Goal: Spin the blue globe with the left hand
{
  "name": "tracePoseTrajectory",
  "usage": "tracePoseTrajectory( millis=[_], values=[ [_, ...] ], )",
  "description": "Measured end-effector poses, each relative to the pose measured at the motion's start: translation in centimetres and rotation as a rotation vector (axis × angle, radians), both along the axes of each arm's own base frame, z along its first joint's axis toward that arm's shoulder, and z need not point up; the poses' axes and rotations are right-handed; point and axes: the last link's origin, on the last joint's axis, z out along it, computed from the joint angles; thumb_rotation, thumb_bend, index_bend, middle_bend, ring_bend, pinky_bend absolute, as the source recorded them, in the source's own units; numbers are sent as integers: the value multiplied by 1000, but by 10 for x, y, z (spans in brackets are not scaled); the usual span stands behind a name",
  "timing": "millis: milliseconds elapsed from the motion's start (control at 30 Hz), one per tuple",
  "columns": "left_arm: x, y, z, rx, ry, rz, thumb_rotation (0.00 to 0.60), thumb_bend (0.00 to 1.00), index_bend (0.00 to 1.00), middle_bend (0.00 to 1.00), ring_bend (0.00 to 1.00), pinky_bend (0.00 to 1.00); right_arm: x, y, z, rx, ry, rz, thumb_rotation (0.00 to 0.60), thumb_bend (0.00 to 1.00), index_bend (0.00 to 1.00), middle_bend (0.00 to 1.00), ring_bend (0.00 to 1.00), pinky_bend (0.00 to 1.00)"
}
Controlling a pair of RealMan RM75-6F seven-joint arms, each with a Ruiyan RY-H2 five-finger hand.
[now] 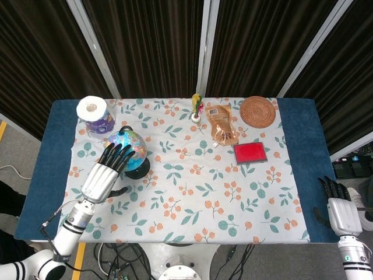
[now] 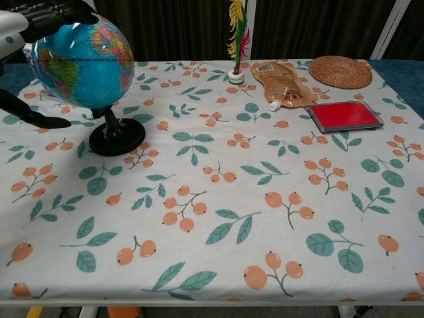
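Observation:
The blue globe (image 1: 133,146) (image 2: 83,63) stands on a black round base (image 2: 117,140) at the table's left, tilted on its stand. My left hand (image 1: 106,170) (image 2: 40,18) lies over the globe's top and near-left side, fingers spread and resting on the sphere, thumb (image 2: 33,111) stretched out low beside it. It holds nothing. My right hand (image 1: 338,204) hangs open off the table's near right corner, seen only in the head view.
A purple-wrapped paper roll (image 1: 95,114) stands behind the globe. A feather in a small holder (image 1: 196,108), a brown pouch (image 1: 221,125), a red flat box (image 1: 250,152) and a woven coaster (image 1: 257,111) lie toward the far right. Floral cloth (image 1: 192,192) covers the table.

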Motion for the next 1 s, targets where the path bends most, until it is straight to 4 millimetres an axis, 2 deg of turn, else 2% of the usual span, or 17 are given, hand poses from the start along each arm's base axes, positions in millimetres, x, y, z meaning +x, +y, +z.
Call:
tracePoseTrajectory(
  millis=[467, 800, 1000],
  values=[
    [-24, 2, 10, 24, -5, 81, 600, 0, 20, 0, 0, 0, 0, 0, -1, 1, 3, -3, 600, 341, 0, 0, 0, 0],
    [-65, 8, 22, 47, 0, 225, 600, 0, 20, 0, 0, 0, 0, 0, -1, 2, 5, -3, 600, 341, 0, 0, 0, 0],
    [-82, 6, 32, 80, -6, 270, 600, 0, 20, 0, 0, 0, 2, 0, -1, 1, 6, -1, 600, 341, 0, 0, 0, 0]
  ],
)
